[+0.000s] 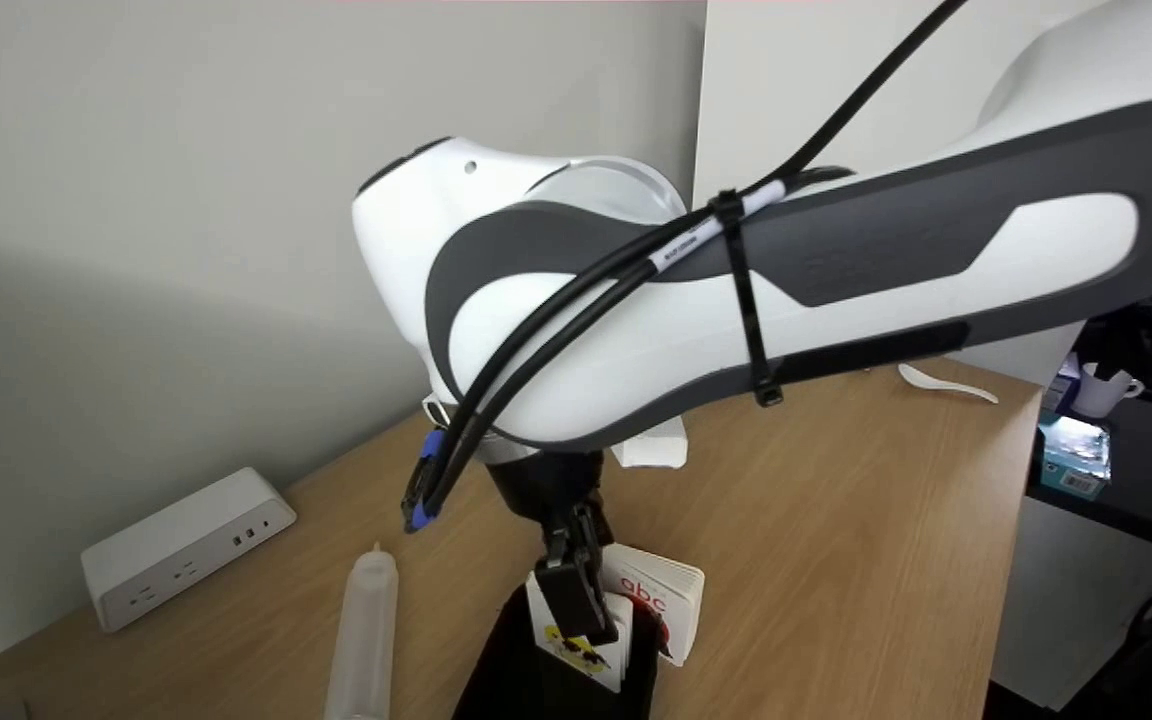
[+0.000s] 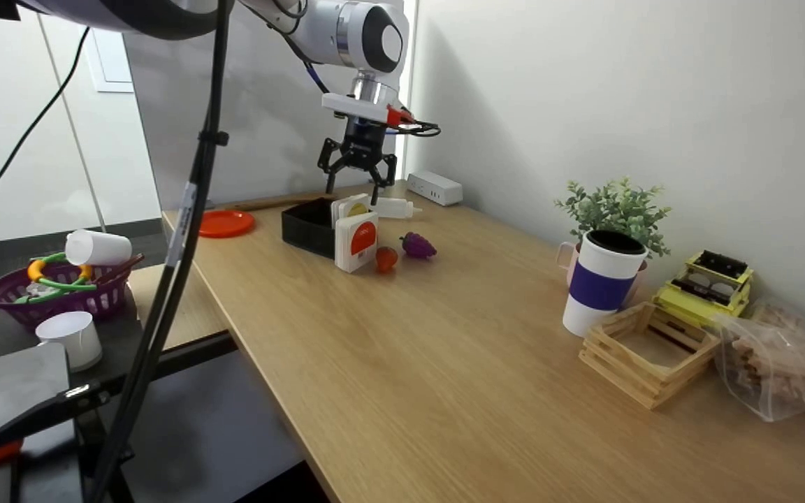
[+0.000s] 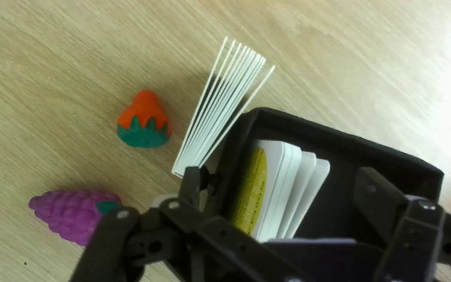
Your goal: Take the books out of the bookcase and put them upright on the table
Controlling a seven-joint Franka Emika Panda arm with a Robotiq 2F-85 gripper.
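Note:
A white book with a red mark and "abc" (image 1: 671,600) stands upright, slightly fanned, on the wood-grain table (image 2: 444,391), just outside the black bookcase (image 2: 307,234). It also shows in an exterior view (image 2: 356,244) and from above in the wrist view (image 3: 225,105). A white book with a yellow mark (image 3: 276,184) stands inside the bookcase (image 3: 347,143) near one end wall, its pages partly spread. My gripper (image 3: 284,192) is open above the bookcase, its fingers to either side of the yellow-marked book in the wrist view. The gripper linkage hides the book's lower end.
A toy strawberry (image 3: 144,121) and purple toy grapes (image 3: 74,215) lie near the abc book. A white squeeze bottle (image 1: 364,635) and white power strip (image 1: 186,550) lie beside the bookcase. A red plate (image 2: 226,223) is behind; a wooden crate (image 2: 647,356) and tumbler (image 2: 602,283) stand farther off.

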